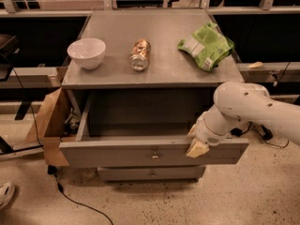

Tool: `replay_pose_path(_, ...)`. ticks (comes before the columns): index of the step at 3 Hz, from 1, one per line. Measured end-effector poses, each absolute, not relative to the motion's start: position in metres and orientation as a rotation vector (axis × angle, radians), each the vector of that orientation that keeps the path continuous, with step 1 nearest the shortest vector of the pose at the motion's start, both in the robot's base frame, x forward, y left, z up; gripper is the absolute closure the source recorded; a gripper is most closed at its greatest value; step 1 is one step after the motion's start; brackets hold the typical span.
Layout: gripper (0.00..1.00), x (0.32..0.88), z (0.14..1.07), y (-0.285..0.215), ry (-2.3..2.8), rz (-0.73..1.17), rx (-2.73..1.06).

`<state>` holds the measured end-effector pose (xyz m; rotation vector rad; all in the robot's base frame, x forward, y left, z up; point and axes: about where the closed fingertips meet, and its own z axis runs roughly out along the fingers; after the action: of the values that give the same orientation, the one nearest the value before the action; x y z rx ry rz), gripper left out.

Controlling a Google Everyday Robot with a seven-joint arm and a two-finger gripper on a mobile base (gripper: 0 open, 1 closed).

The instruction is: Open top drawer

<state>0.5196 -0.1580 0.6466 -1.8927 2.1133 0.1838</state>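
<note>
The top drawer (117, 153) is a wide grey metal drawer with a small round knob (154, 155) in the middle of its flat front. It stands pulled out from the grey cabinet, and its deep box looks empty. My gripper (196, 142) sits at the drawer front's top edge, right of the knob, with its cream fingertips over the rim. My white arm comes in from the right. A narrower grey drawer front (151, 174) shows below, pushed in.
On the cabinet top (164, 41) stand a white bowl (87, 53), a can lying on its side (140, 55) and a green snack bag (206, 46). A cardboard box (47, 125) leans at the cabinet's left. A black cable (70, 196) runs on the floor.
</note>
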Motion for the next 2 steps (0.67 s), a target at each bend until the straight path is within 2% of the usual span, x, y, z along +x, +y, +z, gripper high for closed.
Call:
replay_pose_path(1,1.00,0.5139,0.6476,-0.1571,2.120,0.185,-1.902)
replay_pose_path(2,0.73,0.5049,0.6485,-0.1576,2.129,0.191,-1.915)
